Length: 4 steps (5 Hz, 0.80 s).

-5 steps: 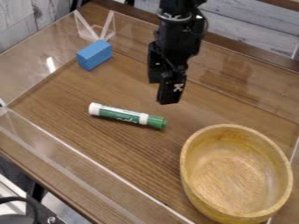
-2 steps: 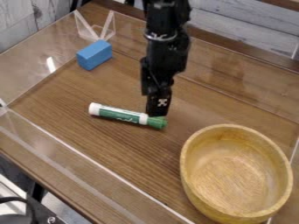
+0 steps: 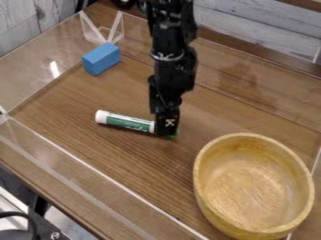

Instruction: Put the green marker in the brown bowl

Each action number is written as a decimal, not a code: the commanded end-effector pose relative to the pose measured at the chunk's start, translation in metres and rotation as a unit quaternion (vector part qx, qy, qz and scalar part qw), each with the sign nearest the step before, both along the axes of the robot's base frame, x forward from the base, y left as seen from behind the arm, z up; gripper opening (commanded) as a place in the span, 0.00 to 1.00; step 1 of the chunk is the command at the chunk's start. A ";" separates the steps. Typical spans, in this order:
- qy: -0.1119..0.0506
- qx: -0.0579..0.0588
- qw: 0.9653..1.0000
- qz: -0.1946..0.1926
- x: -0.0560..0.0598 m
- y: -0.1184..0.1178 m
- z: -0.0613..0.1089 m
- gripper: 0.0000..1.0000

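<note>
The green marker (image 3: 126, 121) lies flat on the wooden table, its white cap pointing left, its right end hidden behind the gripper's fingers. My black gripper (image 3: 164, 125) hangs straight down over that right end, its fingertips at the marker's level. From this angle the gap between the jaws does not show clearly, and the marker still rests on the table. The brown bowl (image 3: 253, 183) sits at the front right, wide, wooden and empty, a short way right of the gripper.
A blue block (image 3: 101, 58) lies at the back left. Clear plastic walls (image 3: 25, 141) edge the table at the left and front. A clear folded piece (image 3: 100, 28) stands behind the block.
The gripper has moved down and slightly left, from above the table's middle to the marker's right end. Marker, bowl and block have stayed where they were.
</note>
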State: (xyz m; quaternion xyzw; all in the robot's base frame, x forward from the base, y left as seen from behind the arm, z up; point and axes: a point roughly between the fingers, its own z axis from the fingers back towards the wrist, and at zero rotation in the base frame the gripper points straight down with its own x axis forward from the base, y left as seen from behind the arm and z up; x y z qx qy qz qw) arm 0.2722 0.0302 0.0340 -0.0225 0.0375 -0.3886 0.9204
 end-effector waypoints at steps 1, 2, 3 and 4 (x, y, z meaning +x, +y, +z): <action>-0.019 0.000 1.000 -0.001 0.006 0.003 0.000 1.00; -0.016 -0.002 1.000 -0.003 0.005 0.002 -0.006 1.00; -0.015 -0.004 1.000 -0.005 0.003 0.002 -0.008 0.00; -0.012 -0.007 1.000 -0.005 0.000 0.001 -0.008 0.00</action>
